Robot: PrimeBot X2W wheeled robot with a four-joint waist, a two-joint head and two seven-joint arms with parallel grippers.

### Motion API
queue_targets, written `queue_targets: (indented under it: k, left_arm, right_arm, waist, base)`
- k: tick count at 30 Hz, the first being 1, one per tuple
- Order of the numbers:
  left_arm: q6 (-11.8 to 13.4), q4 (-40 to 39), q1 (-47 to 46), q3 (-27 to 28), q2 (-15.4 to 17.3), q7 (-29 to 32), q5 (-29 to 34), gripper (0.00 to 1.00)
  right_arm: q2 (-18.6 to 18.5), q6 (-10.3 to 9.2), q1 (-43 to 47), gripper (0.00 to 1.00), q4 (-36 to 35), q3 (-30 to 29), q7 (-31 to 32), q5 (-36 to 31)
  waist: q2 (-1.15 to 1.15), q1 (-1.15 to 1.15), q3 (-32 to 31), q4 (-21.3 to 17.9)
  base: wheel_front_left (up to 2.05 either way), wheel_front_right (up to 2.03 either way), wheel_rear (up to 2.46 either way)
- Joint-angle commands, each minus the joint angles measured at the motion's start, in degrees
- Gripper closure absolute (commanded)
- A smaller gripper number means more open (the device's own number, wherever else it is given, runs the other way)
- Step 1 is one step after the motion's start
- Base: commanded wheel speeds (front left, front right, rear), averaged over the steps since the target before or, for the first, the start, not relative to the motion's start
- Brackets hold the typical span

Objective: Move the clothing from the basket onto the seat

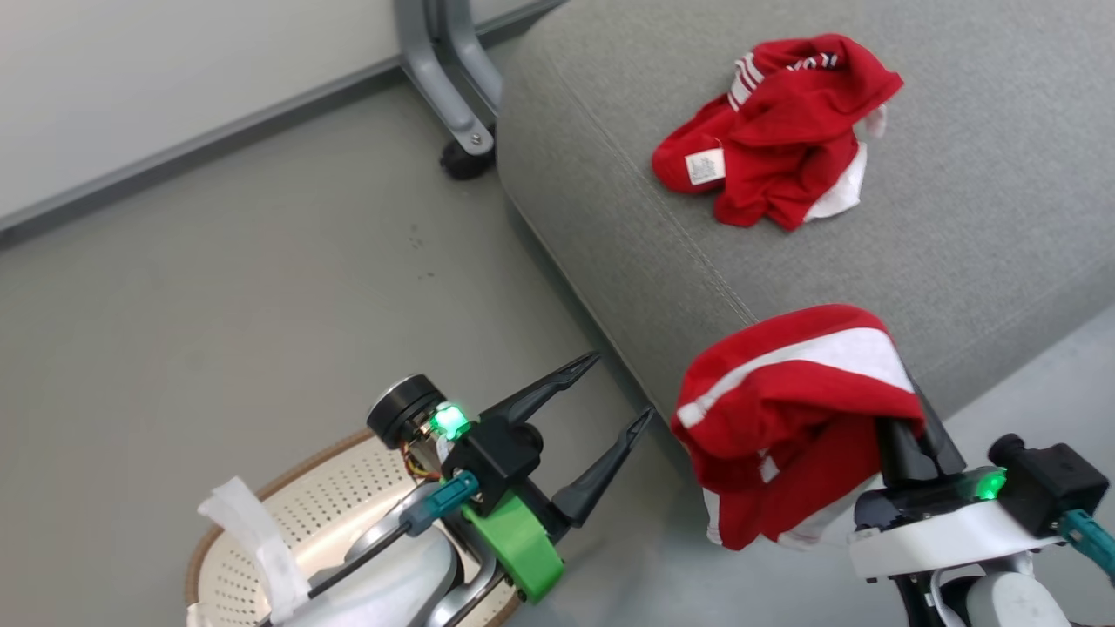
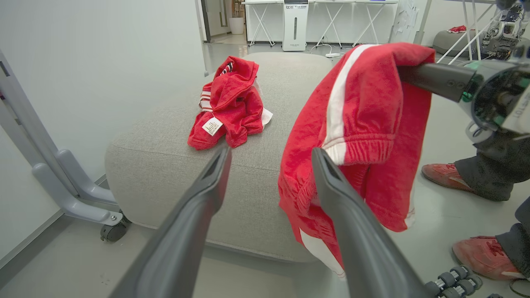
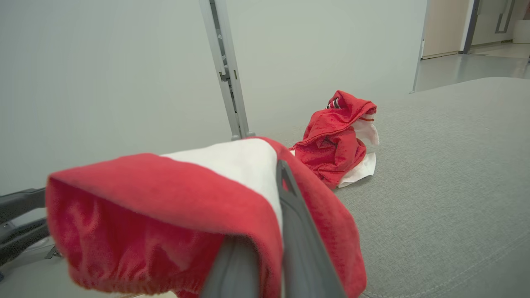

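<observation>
Nearest the robot, the cream basket (image 1: pixel 322 509) sits on the floor at lower left, partly hidden by the left arm; no red shows in the part of it that is in sight. Above it the left jaws stand wide apart and empty, pointing toward the sofa. To the right, the right jaws are pinched shut on a red garment (image 1: pixel 784 409) with white stripes. It drapes over their tips and hangs at the near edge of the grey seat (image 1: pixel 1002 218), clear of the cushion top (its lower hem dangles over the floor). Farther back, the other red garment (image 1: pixel 771 131) lies crumpled on the seat, its white care tag (image 1: pixel 704 165) turned up. Beyond the cushion's rounded corner a grey wheeled frame leg (image 1: pixel 453 87) stands against the wall. The step in hand appears to be the carry of the second piece to the seat, with the first delivered. The next move likely calls for reaching the right arm farther over the cushion, lowering, and parting the jaws so the cloth drops wholly on the fabric, not down its side.
</observation>
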Motion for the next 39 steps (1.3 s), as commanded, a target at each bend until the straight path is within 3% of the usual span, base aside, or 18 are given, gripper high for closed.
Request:
queue_targets:
  k: [1, 12, 16, 22, 31, 39]
  left_arm:
    - [-0.4, -0.1, -1.6, -0.4, 0.4, 0.3, 0.5, 0.0]
    - [-1.3, 1.0, -7.5, -5.0, 0.4, 1.2, -1.2, 0.0]
    - [-1.4, 0.5, -8.6, -5.5, 1.6, 1.8, -1.8, 0.0]
    - [-0.4, -2.6, -10.0, -5.0, 5.1, 4.5, -1.1, 0.0]
    - [0.2, -11.5, -13.7, -4.6, 10.2, 11.2, 1.0, 0.0]
    - [0.6, -15.6, -15.6, -5.3, 10.3, 13.1, 2.2, 0.0]
  right_arm:
    - [0.2, -0.09, 0.6, 1.0, -0.8, -0.5, 0.0, 1.1]
    - [0.1, -0.09, 0.1, 1.0, -3.7, -2.9, 0.0, 3.6]
    - [0.1, -0.1, -5.6, 1.0, -5.3, -4.5, 0.0, 2.4]
    - [-0.1, -0.09, -21.6, 1.0, -6.2, -8.6, 0.0, -1.7]
    - [-10.0, -0.1, -48.5, 1.0, -0.8, -20.6, 0.0, -4.8]
    - [-16.2, -0.1, -56.1, 1.0, 13.1, -28.2, 0.0, -7.1]
  waist:
    - [0.0, 0.0, 4.3, -3.6]
    - [0.0, 0.0, 9.0, -4.0]
    - [0.0, 0.0, 12.0, -3.9]
    - [0.0, 0.0, 18.9, -3.1]
    - [0.0, 0.0, 31.6, 2.7]
    - [0.0, 0.0, 37.2, 6.4]
  base:
    - [0.0, 0.0, 0.0]
    - [0.0, 0.0, 0.0]
    - [0.0, 0.0, 0.0]
    - [0.0, 0.0, 0.0]
    - [0.0, 0.0, 0.0]
    - [0.0, 0.0, 0.0]
